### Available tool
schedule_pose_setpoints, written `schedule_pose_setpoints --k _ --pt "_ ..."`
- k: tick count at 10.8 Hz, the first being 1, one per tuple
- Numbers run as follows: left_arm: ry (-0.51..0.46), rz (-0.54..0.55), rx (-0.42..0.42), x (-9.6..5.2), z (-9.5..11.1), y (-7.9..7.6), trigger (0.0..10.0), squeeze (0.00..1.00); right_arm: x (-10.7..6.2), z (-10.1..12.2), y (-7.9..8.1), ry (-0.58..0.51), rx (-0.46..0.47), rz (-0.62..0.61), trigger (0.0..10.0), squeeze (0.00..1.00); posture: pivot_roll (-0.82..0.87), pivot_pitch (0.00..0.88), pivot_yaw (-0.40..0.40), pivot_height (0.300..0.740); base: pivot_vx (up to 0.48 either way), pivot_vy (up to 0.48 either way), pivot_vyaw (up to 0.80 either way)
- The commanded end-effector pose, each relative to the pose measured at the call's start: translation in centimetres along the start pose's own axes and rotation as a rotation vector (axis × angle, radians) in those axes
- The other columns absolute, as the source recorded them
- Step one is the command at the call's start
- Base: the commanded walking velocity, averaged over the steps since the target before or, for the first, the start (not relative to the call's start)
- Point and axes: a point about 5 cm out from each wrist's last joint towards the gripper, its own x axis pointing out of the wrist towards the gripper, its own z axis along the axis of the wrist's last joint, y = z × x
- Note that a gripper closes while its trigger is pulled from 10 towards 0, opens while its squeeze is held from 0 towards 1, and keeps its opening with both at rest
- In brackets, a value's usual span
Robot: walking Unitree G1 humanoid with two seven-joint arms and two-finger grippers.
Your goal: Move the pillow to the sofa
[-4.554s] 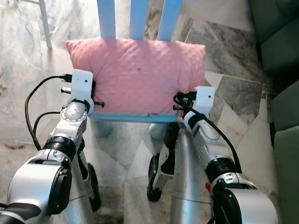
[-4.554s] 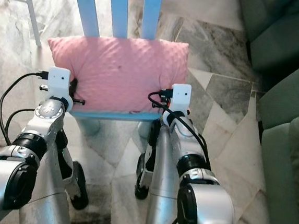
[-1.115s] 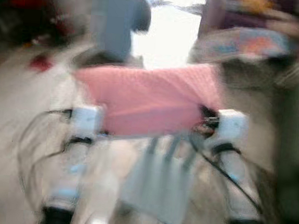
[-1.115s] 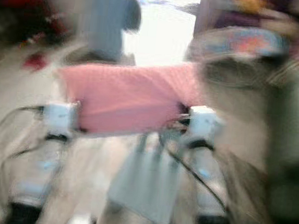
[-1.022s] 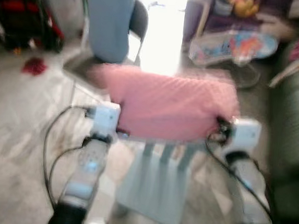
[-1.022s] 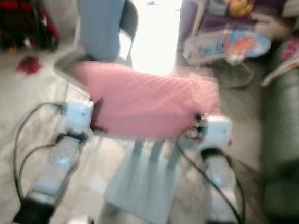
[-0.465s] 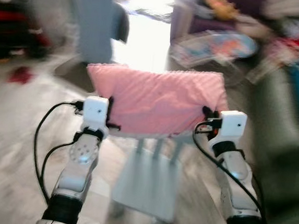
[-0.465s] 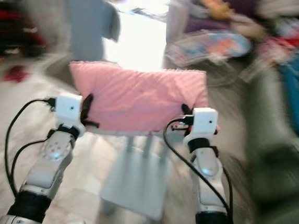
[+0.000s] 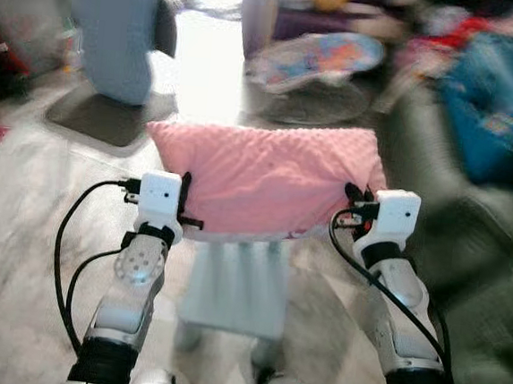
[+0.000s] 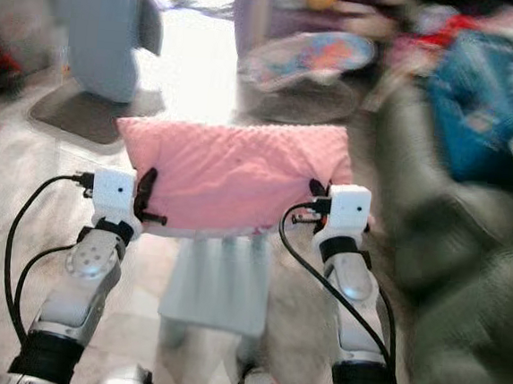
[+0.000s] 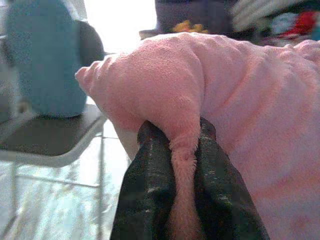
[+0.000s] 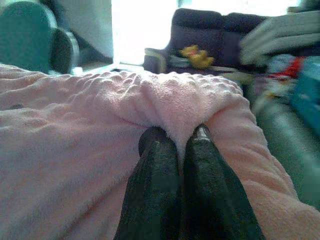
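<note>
Pillow [image 9: 262, 175] off the chair, between both tools, blurred surroundings.

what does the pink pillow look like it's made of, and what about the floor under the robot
The pink pillow looks like soft plush fleece, matte, with a fine raised-dot texture; it bunches into folds where the left gripper and right gripper pinch its ends. The floor looks like polished marble or stone tile: pale grey veining and a bright sheen, though blur leaves it uncertain.

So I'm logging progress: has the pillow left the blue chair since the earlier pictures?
Yes. The pillow is lifted off and above the blue chair, pinched by the left end effector and right end effector.
</note>
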Motion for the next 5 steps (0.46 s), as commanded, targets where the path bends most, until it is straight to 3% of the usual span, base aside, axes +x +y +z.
schedule_pose_setpoints --k 1,2,5 --pt "-0.007 -0.015 -0.008 0.12 0.30 -0.39 10.0 0.00 -0.04 0.12 -0.56 -0.002 -0.005 -0.018 10.0 0.00 -0.04 0.033 -0.011 0.740 -0.352 0.000 -0.44" --pt "-0.003 -0.017 -0.009 0.06 0.24 -0.36 10.0 0.00 -0.12 0.04 -0.64 0.004 -0.004 -0.020 10.0 0.00 -0.05 0.035 -0.011 0.740 -0.364 0.000 -0.42" --pt "0.002 -0.021 -0.008 0.01 0.23 -0.38 10.0 0.00 -0.22 -0.12 -0.42 0.014 -0.004 -0.019 10.0 0.00 -0.05 0.040 -0.010 0.740 -0.361 0.000 0.00"
